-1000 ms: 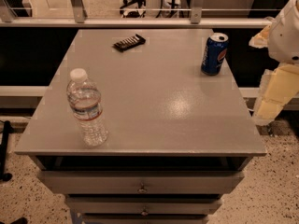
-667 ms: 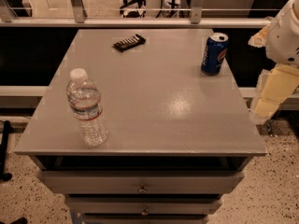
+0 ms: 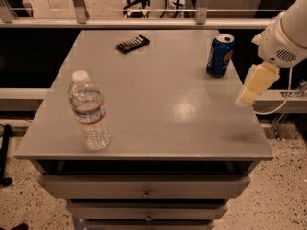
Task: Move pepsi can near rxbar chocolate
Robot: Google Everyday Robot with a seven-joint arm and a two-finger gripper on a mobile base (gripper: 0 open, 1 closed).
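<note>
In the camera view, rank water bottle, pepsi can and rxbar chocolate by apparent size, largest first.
1. water bottle, nearest the camera, which flatters it.
2. pepsi can.
3. rxbar chocolate, farther back and flat, so its place below the can is unsure.
The tool hangs off the table's right edge.

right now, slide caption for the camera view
Gripper hovers at the right edge of the table, near the pepsi can; rxbar chocolate lies far back, water bottle front left.

blue aluminium pepsi can (image 3: 220, 55) back right on grey table (image 3: 158, 114), flat black rxbar chocolate (image 3: 132, 43) back left, clear plastic bottle (image 3: 89, 111) front left, my gripper (image 3: 247, 96) at the right edge.
</note>
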